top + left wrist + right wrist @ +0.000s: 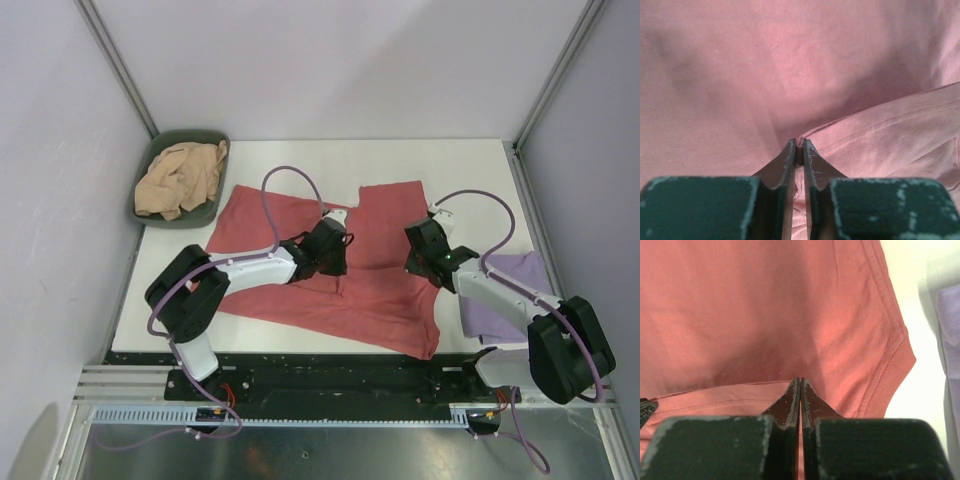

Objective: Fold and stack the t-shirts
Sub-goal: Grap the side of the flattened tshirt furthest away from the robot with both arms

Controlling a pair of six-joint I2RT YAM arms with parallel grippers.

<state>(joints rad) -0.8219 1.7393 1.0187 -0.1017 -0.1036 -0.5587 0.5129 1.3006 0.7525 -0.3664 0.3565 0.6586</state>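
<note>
The salmon-red t-shirt [380, 295] lies spread across the middle of the white table [300, 160]. Both grippers are low over its centre. My left gripper [330, 250] [800, 145] has its jaws almost together, with the stitched hem of a folded-over layer [880, 130] pinched at the tips. My right gripper [425, 255] [800, 381] is shut, and the hem band [715, 397] runs right into its tips. The pale lavender t-shirt [515, 290] [952, 315] lies flat at the right edge. The tan-beige t-shirt [180, 178] is crumpled at the back left.
A dark green oval bin [190, 136] at the back-left corner holds the tan shirt. Metal frame posts and pale walls close in the table on three sides. Purple cables loop above both arms. Bare white table [920, 390] shows between the red and lavender shirts.
</note>
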